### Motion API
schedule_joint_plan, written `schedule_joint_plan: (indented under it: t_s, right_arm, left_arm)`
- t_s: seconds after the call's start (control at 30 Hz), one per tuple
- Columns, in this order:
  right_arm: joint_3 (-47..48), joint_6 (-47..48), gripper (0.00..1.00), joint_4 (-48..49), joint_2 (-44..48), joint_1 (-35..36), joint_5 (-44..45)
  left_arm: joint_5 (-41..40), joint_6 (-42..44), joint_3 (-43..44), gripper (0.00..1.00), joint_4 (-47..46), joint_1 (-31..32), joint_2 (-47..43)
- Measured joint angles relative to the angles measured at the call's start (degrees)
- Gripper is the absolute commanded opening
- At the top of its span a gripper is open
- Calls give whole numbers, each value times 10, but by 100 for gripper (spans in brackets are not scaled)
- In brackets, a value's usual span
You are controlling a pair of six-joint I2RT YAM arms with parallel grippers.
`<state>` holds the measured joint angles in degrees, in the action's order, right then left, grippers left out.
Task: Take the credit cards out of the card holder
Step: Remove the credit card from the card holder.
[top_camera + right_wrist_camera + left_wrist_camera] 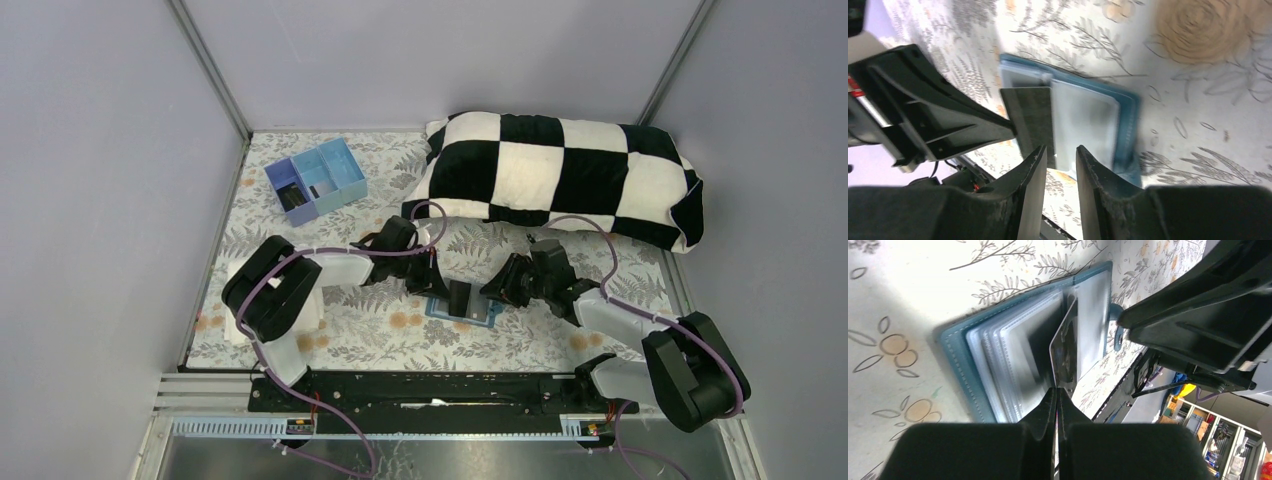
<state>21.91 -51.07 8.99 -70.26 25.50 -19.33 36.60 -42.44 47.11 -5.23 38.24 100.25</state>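
Pinching a dark card (1066, 351) at frame centre, left gripper (1056, 390) closed tight; right gripper (1060, 156) jaws parted beside card holder (960, 357).

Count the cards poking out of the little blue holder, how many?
1. A dark card stands up out of the open card holder, among its clear sleeves, pinched by the left gripper. More cards may be hidden inside the sleeves.
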Motion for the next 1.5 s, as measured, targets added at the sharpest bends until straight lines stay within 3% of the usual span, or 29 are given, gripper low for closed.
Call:
schedule_joint_plan:
  t_s: [0.6,0.8,1.23,1.5]
  right_arm:
    - [40,9,36,28,-113,1,-64]
    - [34,1,37,71,-133,3,-89]
    - [33,-15,38,113,-160,8,-108]
    - [33,-17,38,114,-161,8,-108]
  left_arm:
    - [44,15,4,0,23,-19,0]
    - [59,11,15,21,13,-21,11]
    - [69,-4,19,31,-4,-21,31]
    - [8,20,30,37,46,-21,6]
